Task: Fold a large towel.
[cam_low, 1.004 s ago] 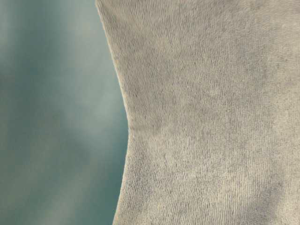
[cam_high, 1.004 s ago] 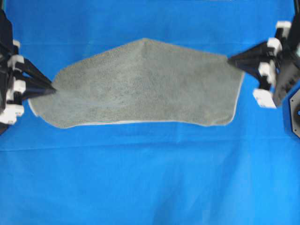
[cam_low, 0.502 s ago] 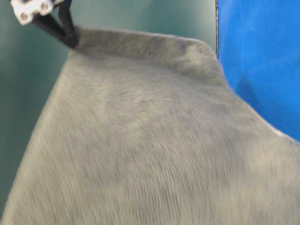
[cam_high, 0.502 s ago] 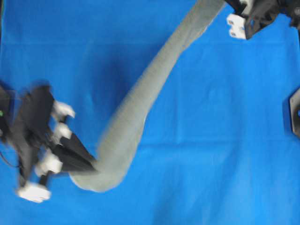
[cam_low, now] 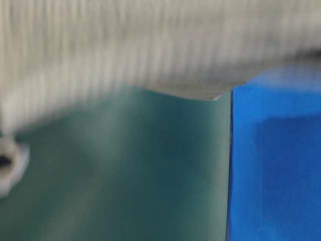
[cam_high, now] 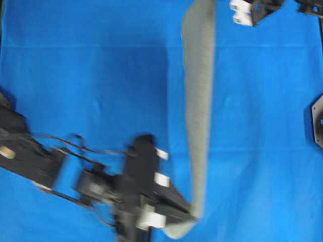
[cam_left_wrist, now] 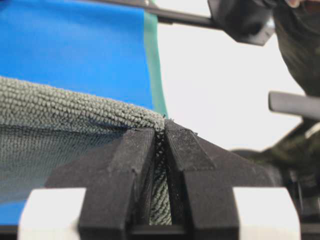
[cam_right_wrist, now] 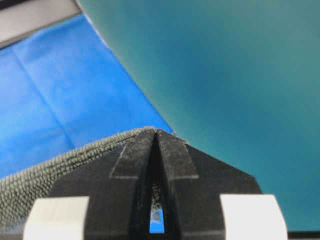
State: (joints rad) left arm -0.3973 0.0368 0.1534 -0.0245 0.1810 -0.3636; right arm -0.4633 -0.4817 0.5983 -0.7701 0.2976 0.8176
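Observation:
The grey-green towel [cam_high: 198, 101] hangs stretched in the air as a narrow, nearly vertical band from the top edge down to the bottom centre of the overhead view. My left gripper [cam_high: 194, 216] is shut on its lower corner; the left wrist view shows the fuzzy cloth [cam_left_wrist: 60, 105] pinched between the jaws [cam_left_wrist: 160, 132]. My right gripper [cam_high: 241, 11] is at the top edge, its tips cut off by the frame. In the right wrist view it [cam_right_wrist: 156, 134] is shut on the towel's edge [cam_right_wrist: 50, 175]. The table-level view shows the towel [cam_low: 150, 45] as a blur across the top.
The bright blue cloth [cam_high: 75, 75] covers the surface. My left arm [cam_high: 50, 166] lies across the bottom left. A black fixture [cam_high: 317, 121] sits at the right edge. A teal backdrop [cam_low: 150, 175] stands beyond the blue cloth's edge.
My left gripper has swept from the left side to the bottom centre with its corner. The towel has swung from a diagonal to nearly vertical. The right gripper stays at the top, shifted slightly left.

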